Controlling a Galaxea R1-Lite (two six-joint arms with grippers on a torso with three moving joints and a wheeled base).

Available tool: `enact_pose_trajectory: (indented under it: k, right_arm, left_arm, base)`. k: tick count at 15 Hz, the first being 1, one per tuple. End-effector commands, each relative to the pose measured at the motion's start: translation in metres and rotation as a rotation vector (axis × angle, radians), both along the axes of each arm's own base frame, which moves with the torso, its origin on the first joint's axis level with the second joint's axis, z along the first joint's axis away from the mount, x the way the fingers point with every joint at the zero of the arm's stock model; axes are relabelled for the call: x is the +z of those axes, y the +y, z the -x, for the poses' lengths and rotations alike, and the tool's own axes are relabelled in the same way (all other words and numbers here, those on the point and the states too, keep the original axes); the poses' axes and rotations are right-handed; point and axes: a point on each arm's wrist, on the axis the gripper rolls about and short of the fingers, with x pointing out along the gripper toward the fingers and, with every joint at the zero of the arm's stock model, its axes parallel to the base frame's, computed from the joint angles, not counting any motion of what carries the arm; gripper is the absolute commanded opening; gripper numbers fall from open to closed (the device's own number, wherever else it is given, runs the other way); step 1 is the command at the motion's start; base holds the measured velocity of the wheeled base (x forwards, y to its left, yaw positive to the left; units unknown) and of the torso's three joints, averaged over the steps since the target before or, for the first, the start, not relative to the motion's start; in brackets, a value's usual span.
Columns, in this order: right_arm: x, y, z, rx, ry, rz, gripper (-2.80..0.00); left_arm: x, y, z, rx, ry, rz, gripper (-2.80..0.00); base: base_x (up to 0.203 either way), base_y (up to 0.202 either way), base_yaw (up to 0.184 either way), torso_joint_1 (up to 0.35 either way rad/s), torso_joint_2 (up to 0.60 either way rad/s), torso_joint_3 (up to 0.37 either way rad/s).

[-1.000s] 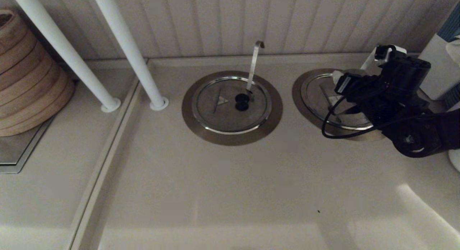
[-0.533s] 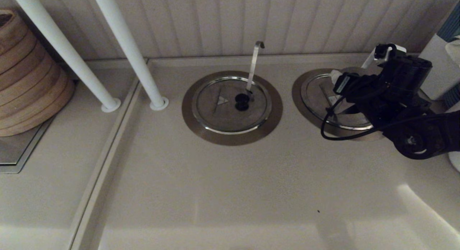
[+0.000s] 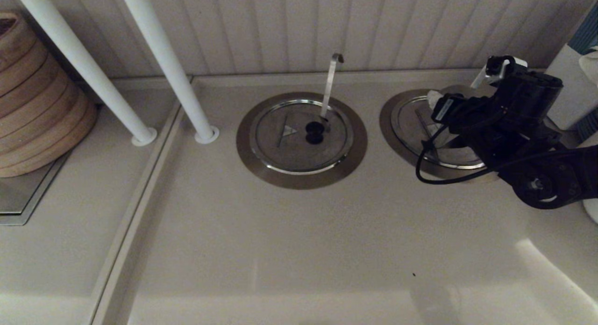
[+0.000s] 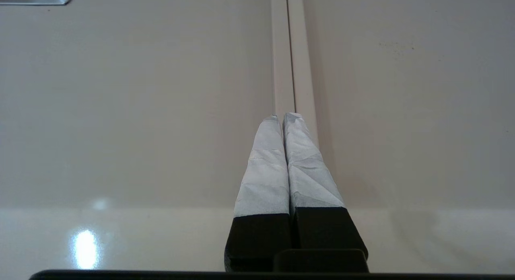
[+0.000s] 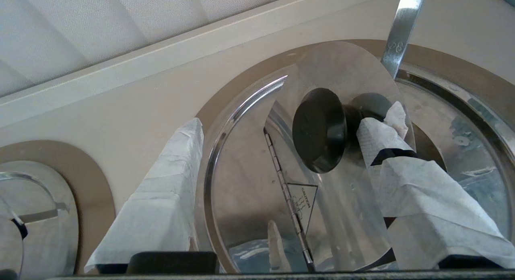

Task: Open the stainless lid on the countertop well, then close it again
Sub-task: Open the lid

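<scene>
Over countertop well (image 5: pixel 450 71), right hand (image 5: pixel 281 151) raised stainless lid (image 5: pixel 342 83) higher.

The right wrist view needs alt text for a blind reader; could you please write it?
The right pincer, open, has one finger hooked behind the black knob of the steel lid, whose hinged flap is tilted up over the countertop well.

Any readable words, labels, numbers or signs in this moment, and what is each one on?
"CAUTION": inside the triangle mark on the stainless lid, raised on its hinge; symbols beneath it unreadable.
Stamped characters on the straight utensil handle: unclear.
Triangle on the twin lid: too small to read.
</scene>
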Motion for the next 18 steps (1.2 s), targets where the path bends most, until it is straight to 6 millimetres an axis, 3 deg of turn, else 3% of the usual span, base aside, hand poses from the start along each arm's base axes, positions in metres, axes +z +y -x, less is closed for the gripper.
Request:
enact_pose_trajectory:
  k: [1,18]
  right_arm:
    - [0.001,0.002,0.002,0.004,-0.005,-0.002,0.0]
    - [-0.002,0.022,0.016,0.065,0.012,0.001,0.0]
  left_arm:
    - [0.0,0.0,0.0,0.001,0.001,0.0,-2.8]
    - [0.0,0.0,0.0,0.0,0.001,0.0,-2.8]
  base:
    - [0.0,0.0,0.0,0.0,0.0,0.0]
    - [0.0,0.0,0.0,0.0,0.0,0.0]
